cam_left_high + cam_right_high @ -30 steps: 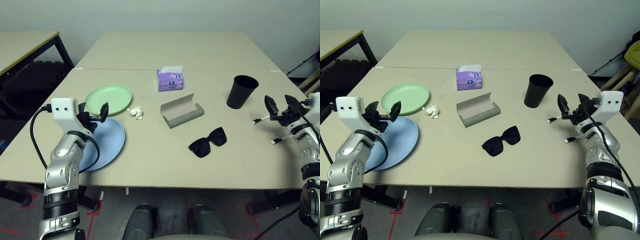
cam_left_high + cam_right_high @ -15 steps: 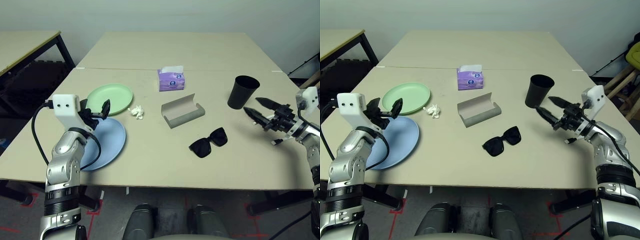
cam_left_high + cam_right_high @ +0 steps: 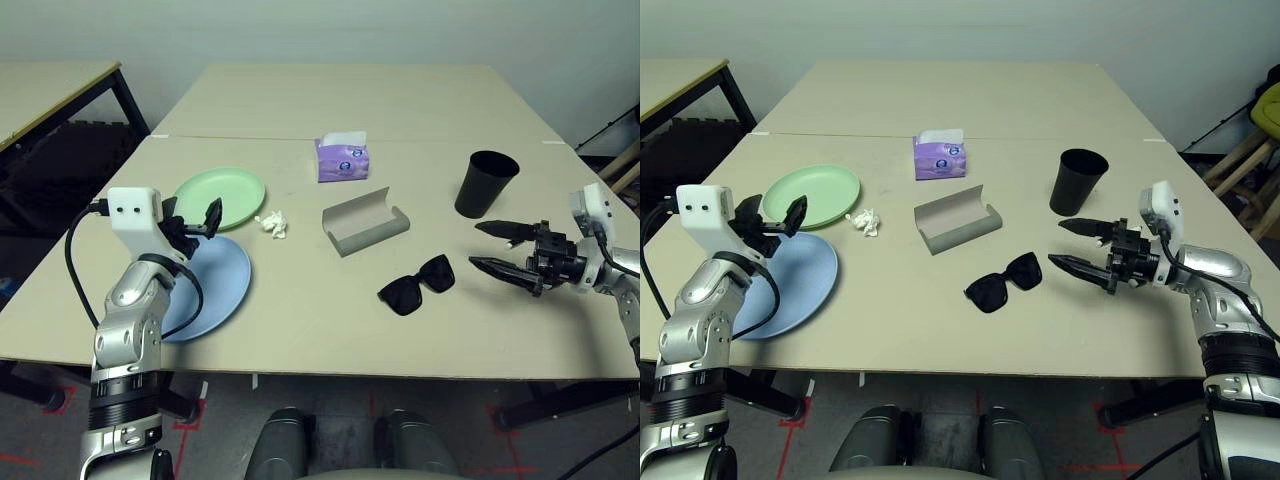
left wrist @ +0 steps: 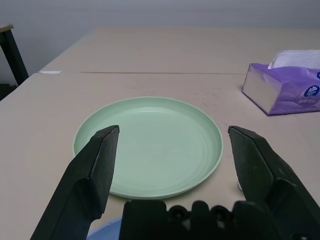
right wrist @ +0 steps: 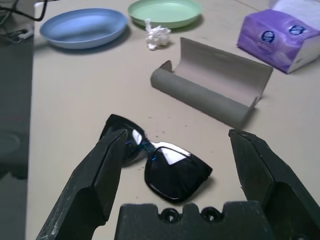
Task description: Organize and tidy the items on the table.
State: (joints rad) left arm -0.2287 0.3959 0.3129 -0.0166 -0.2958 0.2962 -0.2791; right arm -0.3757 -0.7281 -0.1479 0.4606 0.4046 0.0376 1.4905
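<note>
Sunglasses: one black pair (image 3: 416,285) flat on the worktop, near its front, between case and right claw.
Case: one grey (image 3: 365,222), lying open, just behind the sunglasses.
Plates: two; green (image 3: 220,197) behind, blue (image 3: 205,288) in front, rims close.
Paper wad: one (image 3: 271,225), right of the green plate.
Cup: one black (image 3: 485,183), upright, far right.
Tissue box: one purple (image 3: 342,158).
Right claw: (image 3: 501,250) spread wide, empty, pointing at the sunglasses.
Left claw: (image 3: 190,220) spread wide, empty, above the plates.
Worktop: pale beige (image 3: 330,110), seam across; second black-framed table (image 3: 50,85) at left.
Room: plain pale wall behind.
</note>
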